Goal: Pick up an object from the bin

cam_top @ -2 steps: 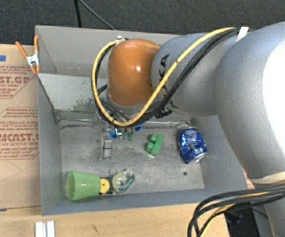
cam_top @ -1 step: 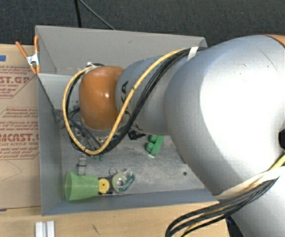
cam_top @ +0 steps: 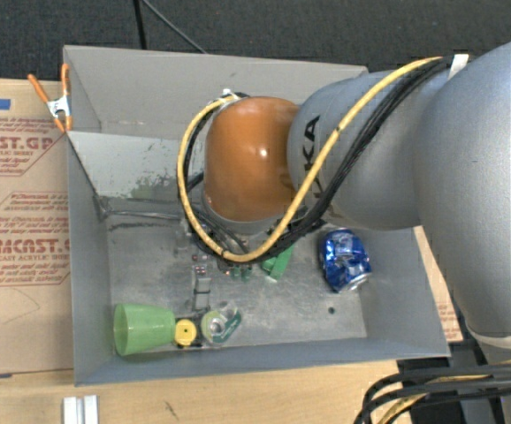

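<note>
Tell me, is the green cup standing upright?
No, the green cup lies on its side, beside a small yellow piece.

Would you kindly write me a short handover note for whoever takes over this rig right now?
Gripper: low in the bin, under the orange wrist cover; its grip is hidden.
Things: small green piece right beside it; crushed blue can at view right; green cup on its side, yellow disc and clear piece near the lower wall.
Done: nothing seen lifted.
Left: grasp and lift one.

Small green block [cam_top: 278, 262] — central, half-hidden
</note>
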### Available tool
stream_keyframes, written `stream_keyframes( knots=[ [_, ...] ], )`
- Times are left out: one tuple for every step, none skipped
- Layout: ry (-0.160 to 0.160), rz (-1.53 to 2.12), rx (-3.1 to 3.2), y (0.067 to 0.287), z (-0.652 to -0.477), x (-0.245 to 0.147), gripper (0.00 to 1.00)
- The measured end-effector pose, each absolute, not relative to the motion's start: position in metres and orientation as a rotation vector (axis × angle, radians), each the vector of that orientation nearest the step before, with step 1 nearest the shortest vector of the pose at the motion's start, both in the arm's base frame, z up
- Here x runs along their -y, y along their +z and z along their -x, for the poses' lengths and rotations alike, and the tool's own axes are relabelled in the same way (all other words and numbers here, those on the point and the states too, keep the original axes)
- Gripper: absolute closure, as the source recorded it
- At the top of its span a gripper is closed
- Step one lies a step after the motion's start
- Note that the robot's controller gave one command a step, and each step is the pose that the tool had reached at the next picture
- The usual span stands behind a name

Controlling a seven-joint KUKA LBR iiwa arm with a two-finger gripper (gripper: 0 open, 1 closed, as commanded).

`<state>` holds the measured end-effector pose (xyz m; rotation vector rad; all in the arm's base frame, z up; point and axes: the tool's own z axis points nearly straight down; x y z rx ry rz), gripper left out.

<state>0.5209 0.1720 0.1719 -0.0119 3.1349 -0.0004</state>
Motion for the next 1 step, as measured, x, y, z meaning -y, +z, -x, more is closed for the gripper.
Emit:
stream_keyframes(
  knots=[
    [-0.001, 0.539, -3.094, 0.0694, -0.5234, -0.2087, 0.0]
  ],
)
